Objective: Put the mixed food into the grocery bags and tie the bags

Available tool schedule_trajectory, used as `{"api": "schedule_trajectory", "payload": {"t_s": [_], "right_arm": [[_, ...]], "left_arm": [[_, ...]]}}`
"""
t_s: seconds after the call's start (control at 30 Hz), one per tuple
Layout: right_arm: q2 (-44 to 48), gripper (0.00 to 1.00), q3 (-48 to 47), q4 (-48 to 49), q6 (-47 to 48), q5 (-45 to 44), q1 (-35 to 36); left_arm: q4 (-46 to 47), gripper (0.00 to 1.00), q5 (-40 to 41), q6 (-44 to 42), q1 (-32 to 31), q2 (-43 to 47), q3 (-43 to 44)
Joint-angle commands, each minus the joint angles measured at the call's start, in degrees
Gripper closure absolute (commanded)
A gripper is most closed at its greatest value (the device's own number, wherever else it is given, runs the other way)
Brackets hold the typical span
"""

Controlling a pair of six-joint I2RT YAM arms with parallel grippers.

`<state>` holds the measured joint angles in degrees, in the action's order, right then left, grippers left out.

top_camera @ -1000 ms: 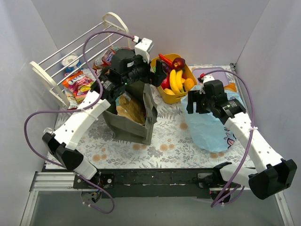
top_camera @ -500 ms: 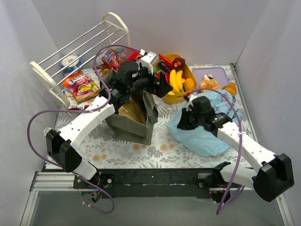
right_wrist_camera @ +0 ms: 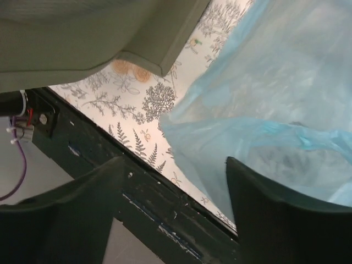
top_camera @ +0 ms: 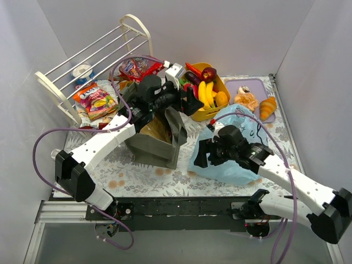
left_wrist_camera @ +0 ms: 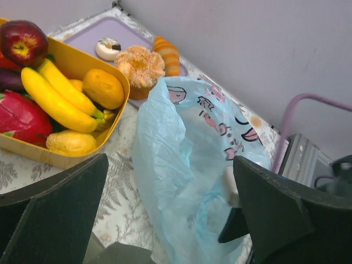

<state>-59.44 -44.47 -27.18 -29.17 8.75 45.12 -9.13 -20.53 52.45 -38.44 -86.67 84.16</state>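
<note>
The light-blue bag [top_camera: 228, 171] lies crumpled right of centre, and also shows in the left wrist view [left_wrist_camera: 181, 165] and the right wrist view [right_wrist_camera: 275, 110]. My right gripper [top_camera: 199, 157] is open at the bag's left edge, near the table front; in its own view [right_wrist_camera: 176, 162] plastic lies against its right finger. The olive tote [top_camera: 159, 148] stands left of it with a tan packet [top_camera: 154, 129] inside. My left gripper [top_camera: 191, 102] hangs open and empty [left_wrist_camera: 170, 165] over the tote's far right corner, beside the yellow tub [top_camera: 206, 116]. Bananas [left_wrist_camera: 55, 102] and an orange [left_wrist_camera: 103, 88] lie in the tub.
A white wire rack [top_camera: 82, 60] stands back left with snack packets [top_camera: 94, 98] below it and more [top_camera: 137, 67] behind the tote. A purple tray [top_camera: 253, 85] at back right holds pastries [top_camera: 246, 99] and a croissant [top_camera: 268, 107]. Walls close off three sides.
My right gripper has moved left and toward the table's front edge, and the blue bag has spread leftward with it. My left gripper has shifted right toward the yellow tub.
</note>
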Motion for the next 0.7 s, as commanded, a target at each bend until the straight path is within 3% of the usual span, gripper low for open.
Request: {"api": "schedule_trajectory", "payload": {"t_s": [0.0, 0.27, 0.43, 0.67], "right_arm": [[6.6, 0.12, -7.0, -4.1, 0.7, -8.4, -0.3], [-2.8, 0.20, -18.0, -4.0, 9.1, -13.6, -9.9], [-8.9, 0.20, -16.5, -1.3, 13.2, -15.9, -12.5], [-9.9, 0.16, -9.1, 6.8, 17.9, -13.9, -13.0]], "left_arm": [[6.5, 0.02, -1.1, -1.6, 0.0, 5.1, -8.7], [11.8, 0.02, 0.8, -3.1, 0.0, 11.1, -17.1], [13.4, 0.02, 2.3, -4.2, 0.0, 13.1, -18.6], [14.0, 0.02, 3.4, -4.3, 0.0, 13.6, -19.7]]}}
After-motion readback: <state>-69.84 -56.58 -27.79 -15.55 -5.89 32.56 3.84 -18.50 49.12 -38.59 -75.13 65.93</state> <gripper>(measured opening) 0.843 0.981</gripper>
